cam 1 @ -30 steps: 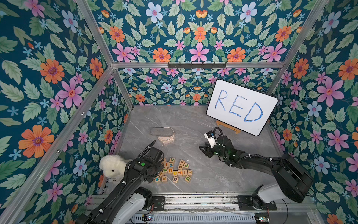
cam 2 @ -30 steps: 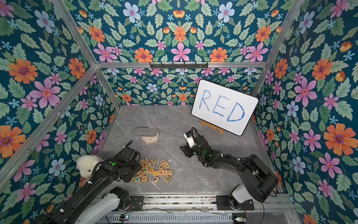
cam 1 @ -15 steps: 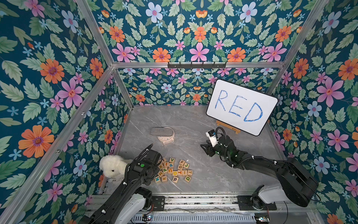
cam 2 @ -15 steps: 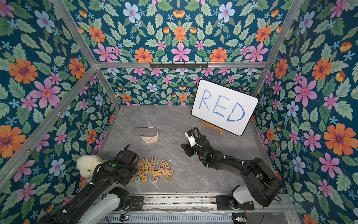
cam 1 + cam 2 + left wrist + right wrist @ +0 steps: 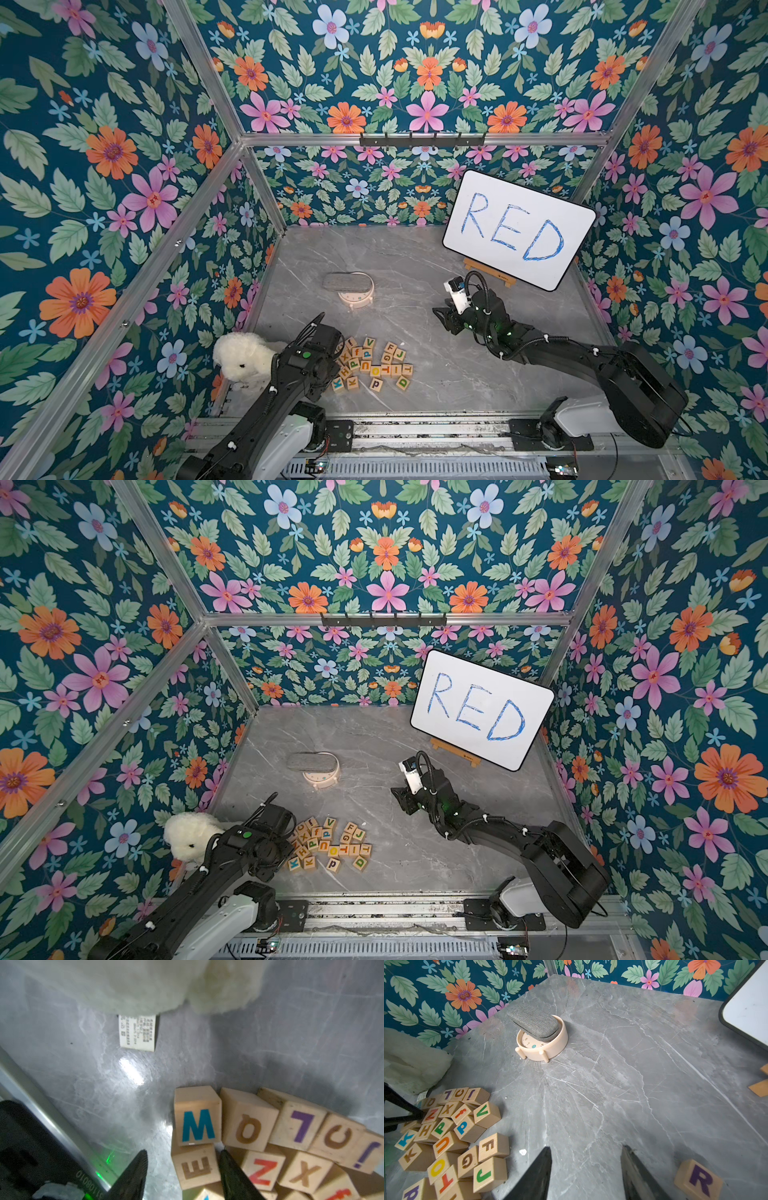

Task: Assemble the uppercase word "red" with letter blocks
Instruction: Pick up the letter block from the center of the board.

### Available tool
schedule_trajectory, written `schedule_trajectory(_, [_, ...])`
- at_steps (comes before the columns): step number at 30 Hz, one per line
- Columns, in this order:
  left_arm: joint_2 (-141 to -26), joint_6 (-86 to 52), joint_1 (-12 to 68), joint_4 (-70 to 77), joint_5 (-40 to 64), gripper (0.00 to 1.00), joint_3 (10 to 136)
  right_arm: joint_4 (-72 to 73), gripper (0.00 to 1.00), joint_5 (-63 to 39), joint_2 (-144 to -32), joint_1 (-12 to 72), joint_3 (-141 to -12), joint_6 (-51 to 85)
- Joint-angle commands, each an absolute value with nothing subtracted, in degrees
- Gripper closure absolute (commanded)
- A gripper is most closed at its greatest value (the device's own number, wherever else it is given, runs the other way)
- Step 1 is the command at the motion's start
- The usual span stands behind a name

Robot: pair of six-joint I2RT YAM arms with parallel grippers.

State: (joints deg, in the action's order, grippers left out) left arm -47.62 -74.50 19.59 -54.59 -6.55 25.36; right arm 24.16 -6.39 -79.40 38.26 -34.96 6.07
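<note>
- Left gripper (image 5: 183, 1150) jaws are being held part open astride the E block (image 5: 195, 1167): one finger (image 5: 228, 1169) is being wedged between E and the Z block (image 5: 262, 1169), the other finger (image 5: 135, 1174) is standing clear, so nothing is being clamped yet
- Right gripper (image 5: 586, 1148) jaws are being held part open and empty over bare table (image 5: 633, 1064); the R block (image 5: 697, 1180) is lying letter up just beside one of its fingers, well apart from the heap
- Other letter blocks (image 5: 372, 365) are lying in a loose heap by the plush toy (image 5: 245, 357); the D block (image 5: 402, 382) (image 5: 360, 862), green letter up, is showing in both top views at the heap's edge toward the right arm
- Step in hand, as judged: R is being treated as placed, E is being picked, D is not yet being touched
- Next move, as judged: jaws are to be closed square on E and lifted straight, since the M block (image 5: 196, 1124) and Z are crowding it; E is then to be set just beside R, reading as on the whiteboard (image 5: 519, 228)
- Versus one second ago: left jaws are being narrowed; left wrist is sitting slightly lower in the top views; right gripper is being seen at nearly the same spot, jaws unchanged; heap layout is reading unchanged
</note>
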Motion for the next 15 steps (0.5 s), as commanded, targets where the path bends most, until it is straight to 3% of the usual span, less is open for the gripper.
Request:
schedule_trajectory(1, [-47.4,-76.4,19.5,-53.9,-5.5,0.42,24.1,24.6,0.45,-6.0,-78.9,38.2,-35.0,5.0])
schedule_trajectory(15, [-54.5,-73.1,19.2,-49.0,-5.2,0.48,25.0,25.5,0.47,-5.2,-78.8,37.8,-34.1,4.8])
